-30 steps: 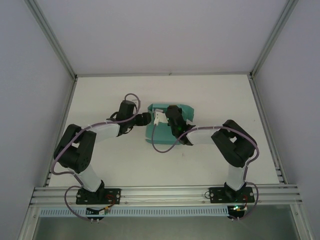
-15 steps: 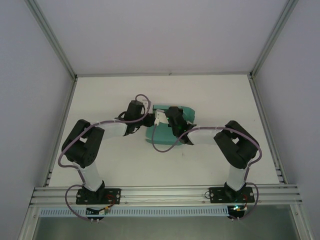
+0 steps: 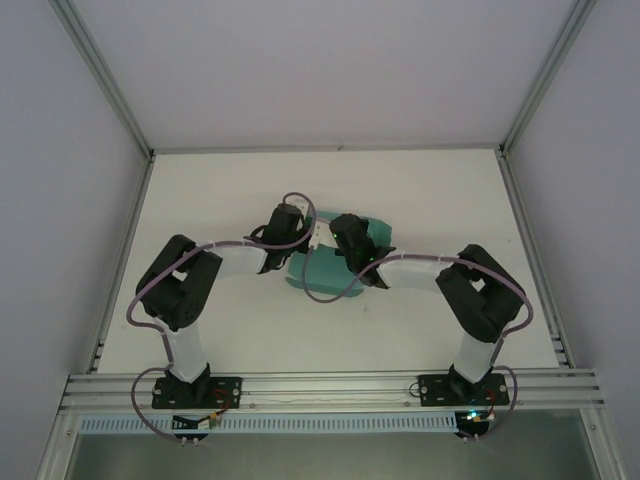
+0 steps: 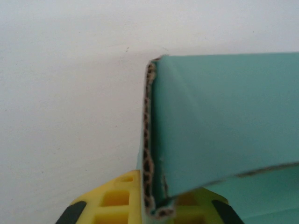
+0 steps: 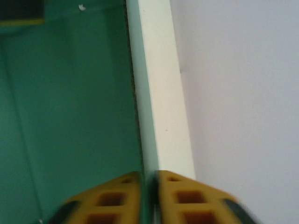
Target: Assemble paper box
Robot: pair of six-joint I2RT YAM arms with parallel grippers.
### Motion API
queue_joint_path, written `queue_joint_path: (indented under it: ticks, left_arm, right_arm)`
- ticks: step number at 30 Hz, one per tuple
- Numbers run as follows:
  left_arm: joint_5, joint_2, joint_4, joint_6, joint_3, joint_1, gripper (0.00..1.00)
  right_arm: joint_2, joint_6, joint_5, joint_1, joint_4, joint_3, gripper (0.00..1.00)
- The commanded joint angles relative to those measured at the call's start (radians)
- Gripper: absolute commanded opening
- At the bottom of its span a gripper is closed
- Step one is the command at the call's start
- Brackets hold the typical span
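The teal-green thin-cardboard paper box (image 3: 322, 272) sits near the middle of the white tabletop (image 3: 430, 190), a little toward its far edge, partly folded, with walls standing instead of lying as a flat sheet. The left end effector (image 4: 154, 205) is pressed together on a raised corner edge, and the right end effector (image 5: 148, 186) pinches the rim of another upright wall. The sides look formed, but tucking and closing the remaining flaps seems still to do.

Teal paper box (image 3: 318, 272), partly folded, walls upright, corrugated edge showing, middle of white table (image 3: 430, 190)
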Motion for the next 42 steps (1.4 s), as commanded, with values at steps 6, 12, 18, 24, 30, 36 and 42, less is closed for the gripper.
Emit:
queue_joint_path:
  ticks: [6,12,18,24,30,36,42]
  left_arm:
    - [0.033,-0.014,0.157,0.046,-0.067,-0.019,0.0]
    - [0.111,-0.042,0.268,0.097,-0.153,-0.028,0.0]
    - [0.099,-0.038,0.319,0.145,-0.184,-0.063,0.0]
    - [0.016,-0.01,0.31,0.186,-0.177,-0.108,0.0]
    - [-0.027,0.005,0.34,0.186,-0.189,-0.13,0.03]
    - [-0.032,0.011,0.342,0.19,-0.19,-0.135,0.06]
    - [-0.062,0.0,0.363,0.15,-0.192,-0.137,0.15]
  right_arm:
    - [-0.269,0.486,-0.211,0.001,-0.357,-0.015,0.71]
    - [-0.482,0.854,-0.425,-0.108,-0.496,-0.04,0.98]
    - [-0.371,1.049,-0.703,-0.222,-0.634,0.145,1.0]
    - [-0.118,0.998,-0.627,-0.232,-0.685,0.336,0.96]
    - [-0.03,1.014,-0.656,-0.251,-0.672,0.341,0.92]
    - [0.007,1.011,-0.684,-0.264,-0.676,0.306,0.88]
    - [0.036,1.018,-0.712,-0.264,-0.676,0.258,0.82]
